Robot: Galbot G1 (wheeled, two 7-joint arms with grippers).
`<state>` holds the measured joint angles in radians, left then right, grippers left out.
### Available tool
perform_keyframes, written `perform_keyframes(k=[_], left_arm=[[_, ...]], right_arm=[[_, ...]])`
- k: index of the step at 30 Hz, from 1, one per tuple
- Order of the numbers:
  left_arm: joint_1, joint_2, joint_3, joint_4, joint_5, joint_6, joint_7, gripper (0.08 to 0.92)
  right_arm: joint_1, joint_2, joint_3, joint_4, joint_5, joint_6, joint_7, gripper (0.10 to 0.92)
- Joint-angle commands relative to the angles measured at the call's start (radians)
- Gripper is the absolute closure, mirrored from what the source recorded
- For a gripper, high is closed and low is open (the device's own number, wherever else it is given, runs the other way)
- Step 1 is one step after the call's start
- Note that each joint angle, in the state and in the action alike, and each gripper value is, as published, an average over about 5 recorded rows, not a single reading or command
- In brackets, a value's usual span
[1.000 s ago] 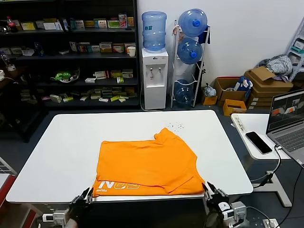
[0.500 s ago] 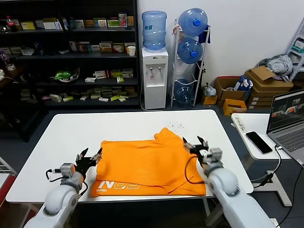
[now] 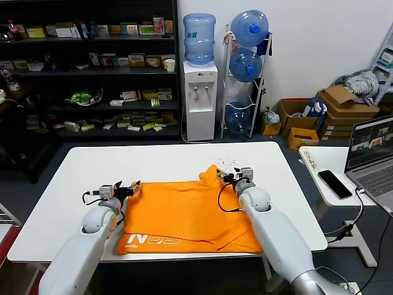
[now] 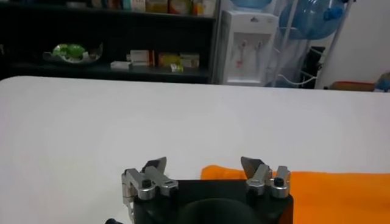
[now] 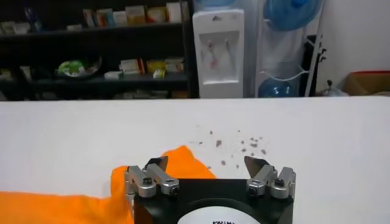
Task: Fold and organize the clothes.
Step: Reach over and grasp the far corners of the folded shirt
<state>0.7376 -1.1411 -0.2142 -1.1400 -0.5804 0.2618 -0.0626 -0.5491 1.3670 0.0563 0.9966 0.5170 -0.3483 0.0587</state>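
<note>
- Orange T-shirt [image 3: 187, 212]: lies flat on white table [image 3: 172, 161], lettering at near edge.
- Left gripper [image 3: 130, 185]: fingers wide, at shirt's far left corner.
- Right gripper [image 3: 227, 173]: fingers wide, over far right sleeve.

White rectangular desk [image 3: 73, 184] with rounded corners, smooth matte top. One bright orange cotton T-shirt [image 3: 184, 212] lies flat on its near-centre area, pale white lettering [image 3: 150, 240] showing along the near-left hem, one sleeve peaking toward the far side. Small dark specks [image 5: 234, 146] scattered on the desk beyond that sleeve, far right of centre.
</note>
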Motion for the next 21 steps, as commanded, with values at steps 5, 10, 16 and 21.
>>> perform_keyframes(k=[5, 10, 16, 21], left_arm=[[-0.087, -0.030, 0.061, 0.134, 0.039, 0.010, 0.004, 0.227], [-0.067, -0.030, 0.059, 0.117, 0.044, 0.007, -0.003, 0.362], [-0.045, -0.018, 0.059, 0.075, 0.031, 0.004, -0.015, 0.535], [-0.009, 0.000, 0.056, 0.010, 0.004, 0.003, -0.028, 0.682]], right_arm=[[0.065, 0.066, -0.017, -0.169, -0.011, -0.043, -0.030, 0.310], [0.059, 0.057, -0.020, -0.154, -0.009, -0.028, -0.046, 0.458], [0.051, 0.053, -0.026, -0.134, -0.008, 0.002, -0.054, 0.631], [0.044, 0.046, -0.027, -0.116, -0.007, 0.036, -0.051, 0.778]])
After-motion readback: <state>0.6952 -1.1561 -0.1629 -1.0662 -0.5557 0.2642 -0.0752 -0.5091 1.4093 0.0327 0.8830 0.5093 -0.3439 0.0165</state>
